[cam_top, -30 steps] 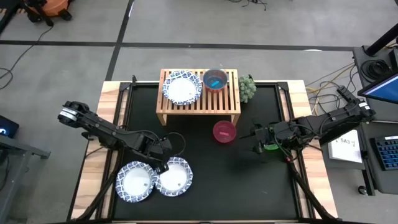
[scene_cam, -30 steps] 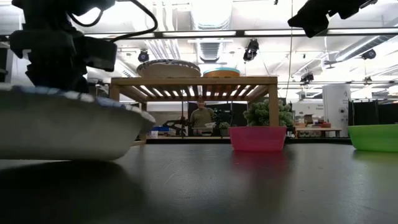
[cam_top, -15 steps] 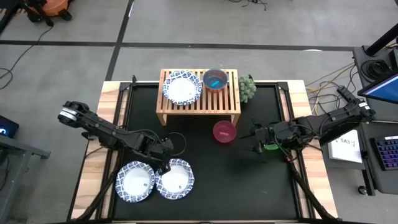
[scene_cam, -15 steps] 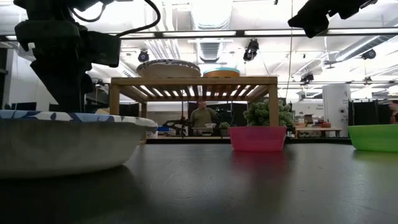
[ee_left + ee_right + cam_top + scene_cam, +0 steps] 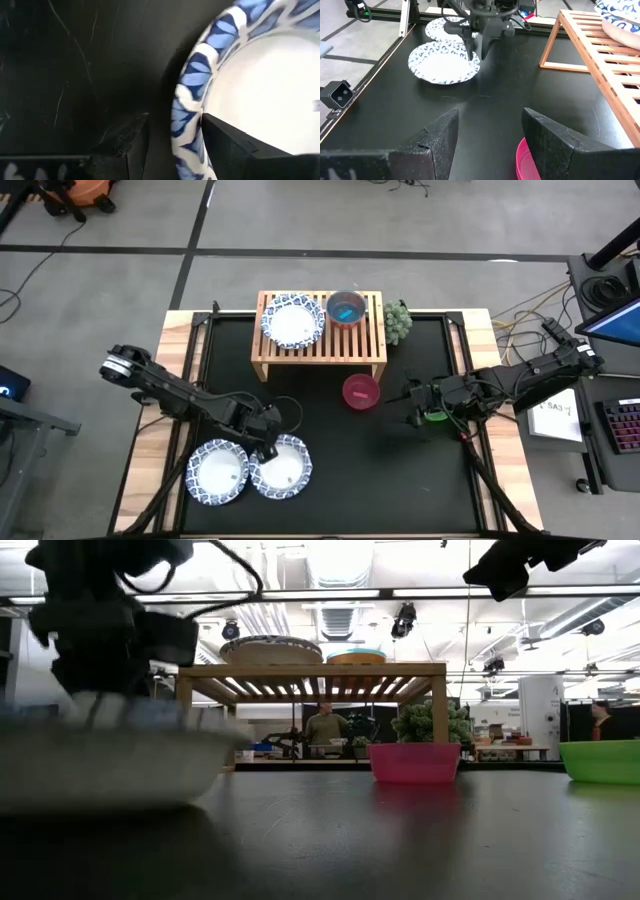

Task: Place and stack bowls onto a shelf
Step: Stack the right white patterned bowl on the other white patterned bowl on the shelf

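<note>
Left gripper (image 5: 268, 450): we see its jaws parted, straddling the far-left rim of the patterned bowl (image 5: 282, 467) on the mat, near-left; a second ago that bowl sat tilted.
Right gripper (image 5: 410, 402): spread wide, empty, unmoved at right.
Shelf (image 5: 320, 356): far centre, unchanged, carrying one patterned bowl (image 5: 293, 321).
Magenta bowl (image 5: 361, 392): unmoved.

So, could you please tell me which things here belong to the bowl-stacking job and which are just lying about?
Belongs to the job:
- shelf
- patterned bowl on the shelf
- teal bowl on the shelf
- two patterned bowls on the mat
- magenta bowl
- green bowl

Just lying about:
- bumpy green artichoke-like object
</note>
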